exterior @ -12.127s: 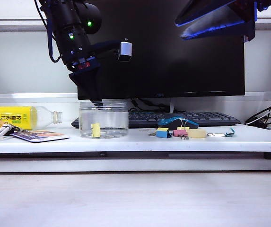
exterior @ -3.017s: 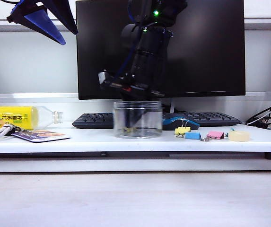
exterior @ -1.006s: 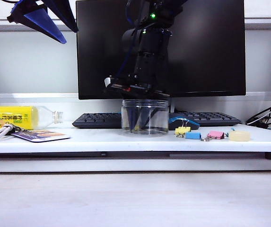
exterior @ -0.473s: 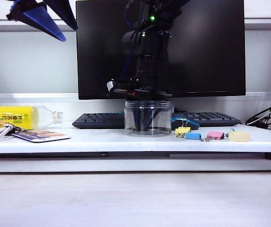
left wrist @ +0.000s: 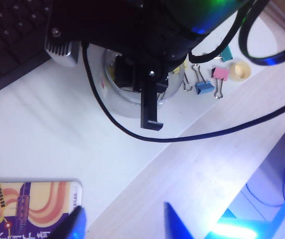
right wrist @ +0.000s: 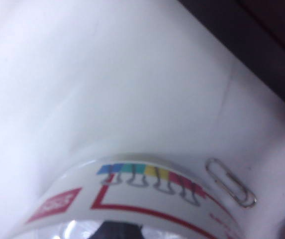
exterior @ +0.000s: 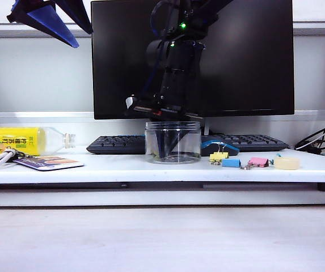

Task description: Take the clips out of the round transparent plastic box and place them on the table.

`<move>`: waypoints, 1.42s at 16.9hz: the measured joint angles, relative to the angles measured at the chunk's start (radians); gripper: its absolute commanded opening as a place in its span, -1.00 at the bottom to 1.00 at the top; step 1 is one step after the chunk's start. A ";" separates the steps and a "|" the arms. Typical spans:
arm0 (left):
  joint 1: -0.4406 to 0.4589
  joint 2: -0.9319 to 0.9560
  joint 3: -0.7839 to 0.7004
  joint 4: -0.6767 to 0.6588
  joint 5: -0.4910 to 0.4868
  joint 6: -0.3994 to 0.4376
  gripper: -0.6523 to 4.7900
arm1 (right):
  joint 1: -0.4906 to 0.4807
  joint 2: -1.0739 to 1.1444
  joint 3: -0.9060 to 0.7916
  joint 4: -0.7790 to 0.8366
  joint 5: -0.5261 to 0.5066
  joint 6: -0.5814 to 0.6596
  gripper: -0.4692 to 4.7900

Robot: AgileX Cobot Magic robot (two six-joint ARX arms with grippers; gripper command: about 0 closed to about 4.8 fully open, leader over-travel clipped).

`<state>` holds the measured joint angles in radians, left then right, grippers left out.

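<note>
The round clear box (exterior: 173, 141) stands upright on the white table (exterior: 151, 168), in front of the keyboard (exterior: 117, 144) and the dark monitor (exterior: 236, 56). The right arm comes down from above, and its right gripper (exterior: 169, 144) is inside the box, with the dark fingers reaching to near the bottom. The fingers are pressed together, but through the plastic wall I cannot tell if a clip is between them. The view from the right wrist is very close and blurred; it shows only the rim of the box with a label (right wrist: 147, 186) printed with small colored clips, and one silver paper clip (right wrist: 230, 188) lying on the white table just beside the box. One yellow clip (exterior: 218, 156) lies on the table just to the right of the box, touching or almost touching a blue clip (exterior: 231, 162), then a pink clip (exterior: 258, 161) and a pale tape roll (exterior: 286, 163) follow further right. The left gripper (exterior: 60, 17) hangs high at the upper left, well apart from the box, with its blue fingers (left wrist: 76, 223) spread and nothing between them. On the left part of the table lies a bottle (exterior: 23, 140) with yellow label and a printed card (exterior: 46, 163).
</note>
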<state>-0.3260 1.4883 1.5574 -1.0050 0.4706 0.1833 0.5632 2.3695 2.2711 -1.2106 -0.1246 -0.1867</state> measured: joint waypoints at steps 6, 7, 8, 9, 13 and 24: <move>0.000 0.000 0.000 0.014 0.000 0.000 0.01 | 0.000 0.019 0.110 -0.056 -0.034 0.031 -0.79; 0.000 0.000 0.000 0.014 0.000 0.000 0.01 | 0.000 0.015 0.157 -0.062 -0.034 0.039 -0.79; 0.000 0.000 0.000 0.014 0.000 0.000 0.01 | 0.000 0.011 0.173 -0.064 -0.034 0.042 -0.79; 0.000 0.000 0.000 0.014 0.000 0.000 0.01 | 0.000 0.008 0.207 -0.082 -0.034 0.047 -0.79; 0.000 0.000 0.000 0.014 0.000 0.003 0.01 | 0.000 0.010 0.222 -0.162 -0.033 0.056 -0.79; 0.000 -0.010 -0.001 0.014 0.000 0.009 0.01 | -0.003 -0.074 0.223 -0.171 -0.136 0.102 -0.79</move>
<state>-0.3260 1.4784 1.5566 -0.9913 0.4709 0.1925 0.5598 2.2959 2.4943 -1.3815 -0.2607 -0.0849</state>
